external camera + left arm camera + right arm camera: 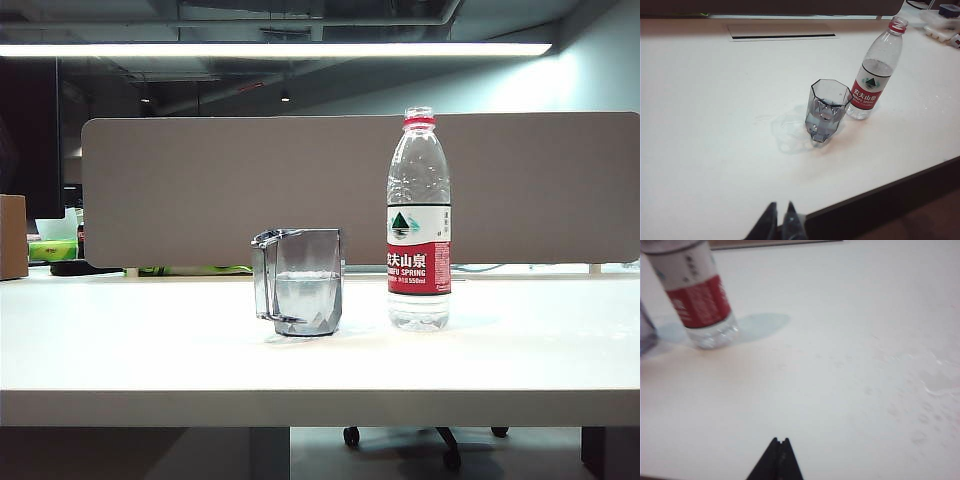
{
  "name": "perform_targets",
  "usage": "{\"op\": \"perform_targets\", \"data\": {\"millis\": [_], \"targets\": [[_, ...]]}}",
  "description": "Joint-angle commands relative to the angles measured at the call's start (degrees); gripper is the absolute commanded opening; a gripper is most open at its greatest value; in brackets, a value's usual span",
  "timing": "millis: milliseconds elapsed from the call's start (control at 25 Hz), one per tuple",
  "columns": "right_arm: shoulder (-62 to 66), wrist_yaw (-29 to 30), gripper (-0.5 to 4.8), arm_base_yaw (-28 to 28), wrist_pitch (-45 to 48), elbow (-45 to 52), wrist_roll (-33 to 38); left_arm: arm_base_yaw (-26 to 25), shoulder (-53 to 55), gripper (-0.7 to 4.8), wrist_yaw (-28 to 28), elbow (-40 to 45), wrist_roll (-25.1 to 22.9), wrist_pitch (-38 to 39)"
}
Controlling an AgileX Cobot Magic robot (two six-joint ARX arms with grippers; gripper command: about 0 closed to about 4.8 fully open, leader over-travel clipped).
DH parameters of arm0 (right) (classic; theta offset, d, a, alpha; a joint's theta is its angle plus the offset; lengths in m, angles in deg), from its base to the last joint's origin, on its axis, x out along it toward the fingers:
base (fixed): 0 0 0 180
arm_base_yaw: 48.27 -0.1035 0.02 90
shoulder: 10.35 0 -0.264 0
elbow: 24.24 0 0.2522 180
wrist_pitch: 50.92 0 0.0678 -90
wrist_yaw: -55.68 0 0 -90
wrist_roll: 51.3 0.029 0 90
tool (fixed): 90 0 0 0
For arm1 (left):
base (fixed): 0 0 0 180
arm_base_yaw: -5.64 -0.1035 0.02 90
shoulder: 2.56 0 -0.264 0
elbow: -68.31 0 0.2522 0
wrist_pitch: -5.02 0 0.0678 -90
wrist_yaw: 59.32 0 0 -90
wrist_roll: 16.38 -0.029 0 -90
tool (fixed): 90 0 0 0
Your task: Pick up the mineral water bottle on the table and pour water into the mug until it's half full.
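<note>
Worktop (pixel 120 350) edge nearest. Mug (pixel 300 281) ~half full beside mineral water bottle (pixel 418 220): light, slick, squashy; grab at label. Left gripper (pixel 781 216) and right gripper (pixel 779 446) well back, jaws together, empty.

**Materials / finish check**

Mineral water bottle (pixel 418 220): clear ribbed plastic, glossy; printed white-and-red label, red plastic neck ring. Mug (pixel 303 281): smoky-grey transparent, faceted lower half, shiny, at the bottle's 9 o'clock in the exterior view. Table (pixel 120 350): smooth white top, satin sheen. Left gripper (pixel 781 220) and right gripper (pixel 779 456): matt black fingers, tips pressed together.
</note>
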Motion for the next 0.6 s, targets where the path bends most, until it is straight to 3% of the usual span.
{"op": "perform_targets", "data": {"millis": [40,400,601], "targets": [[-1.9,-5.4,-0.08,0.0,-4.3,0.2,0.0,0.1,0.0,0.22,0.2,-0.3,0.2,-0.5],[-11.2,-5.2,-0.01,1.4,-5.7,0.2,0.0,0.1,0.0,0.22,0.2,-0.3,0.2,-0.5],[-12.4,-5.1,-0.01,9.1,-5.5,0.2,0.0,0.1,-0.1,0.22,0.2,-0.3,0.2,-0.5]]}}
